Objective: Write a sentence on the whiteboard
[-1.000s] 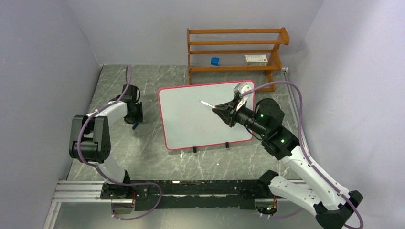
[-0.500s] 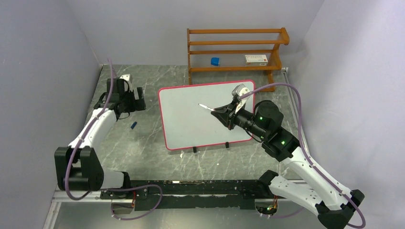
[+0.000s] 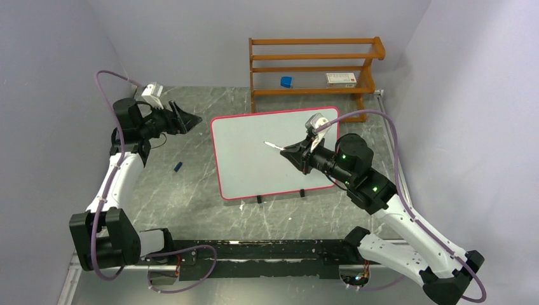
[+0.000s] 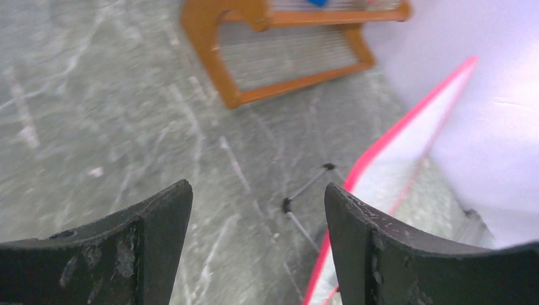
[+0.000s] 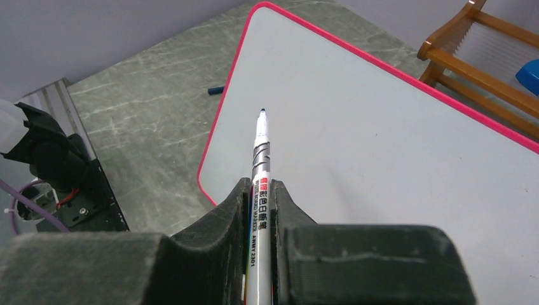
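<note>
Whiteboard: the whiteboard stands mid-table on small black feet, its red-pink rim all round and its long sides running from 9 to 3 o'clock in the top view; the face shows plain white.
Right gripper: the right gripper hangs over the right half of the board, at 3 o'clock from the board's centre, with its jaws pinched narrow on a marker.
Marker: the marker is white and uncapped, with a dark tip that points towards 9 o'clock, to the board's left edge; whether the tip meets the surface cannot be told.
Left gripper: the left gripper is raised off the table at 10 o'clock from the board, just beyond the board's far-left corner; its jaws are spread wide with nothing between them.
Blue piece: a small dark-blue cap-like piece lies on the grey marbled table at 9 o'clock from the board, apart from its rim.
Rack: a wooden rack stands at 12 o'clock behind the board; a blue object and a white box sit on its lower shelf.
</note>
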Controlling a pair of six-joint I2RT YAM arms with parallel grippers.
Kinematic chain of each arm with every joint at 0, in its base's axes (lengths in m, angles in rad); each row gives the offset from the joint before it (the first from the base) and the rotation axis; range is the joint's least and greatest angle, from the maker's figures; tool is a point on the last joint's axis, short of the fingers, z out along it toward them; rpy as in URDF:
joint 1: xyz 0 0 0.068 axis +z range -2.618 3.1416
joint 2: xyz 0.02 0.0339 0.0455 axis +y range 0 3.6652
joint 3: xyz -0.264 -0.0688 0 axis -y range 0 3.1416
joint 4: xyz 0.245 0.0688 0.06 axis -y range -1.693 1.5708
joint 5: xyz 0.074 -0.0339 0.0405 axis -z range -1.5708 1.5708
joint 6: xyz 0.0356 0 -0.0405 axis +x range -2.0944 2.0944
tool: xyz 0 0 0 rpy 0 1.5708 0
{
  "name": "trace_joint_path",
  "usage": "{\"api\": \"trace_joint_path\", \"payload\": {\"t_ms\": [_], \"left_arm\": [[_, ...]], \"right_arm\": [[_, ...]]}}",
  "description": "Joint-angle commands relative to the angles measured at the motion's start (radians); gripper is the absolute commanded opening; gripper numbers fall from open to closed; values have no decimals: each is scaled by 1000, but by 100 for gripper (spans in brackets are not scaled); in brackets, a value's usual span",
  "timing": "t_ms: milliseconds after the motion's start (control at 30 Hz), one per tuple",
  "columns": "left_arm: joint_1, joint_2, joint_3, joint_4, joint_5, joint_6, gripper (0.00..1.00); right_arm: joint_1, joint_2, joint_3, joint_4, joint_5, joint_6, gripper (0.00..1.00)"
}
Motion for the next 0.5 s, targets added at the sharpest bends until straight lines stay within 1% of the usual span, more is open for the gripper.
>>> {"api": "trace_joint_path", "payload": {"t_ms": [0, 67, 133, 267, 433, 467], "left_arm": [[15, 44, -19, 305, 337, -150, 78], [6, 75, -16, 371, 390, -187, 76], [-17, 100, -11, 416, 414, -212, 75], [-66, 155, 14, 450, 446, -206, 72], [-76, 200, -25, 707, 518, -380, 66], [-80, 211, -28, 736, 531, -403, 62]], "right_arm": [[8, -1, 21, -8, -3, -10, 0], [8, 3, 21, -4, -9, -10, 0], [8, 9, 21, -2, -11, -10, 0], [8, 24, 27, -2, -30, -36, 0], [10, 35, 31, 2, -50, -36, 0], [12, 37, 30, 5, -51, -36, 0]]}}
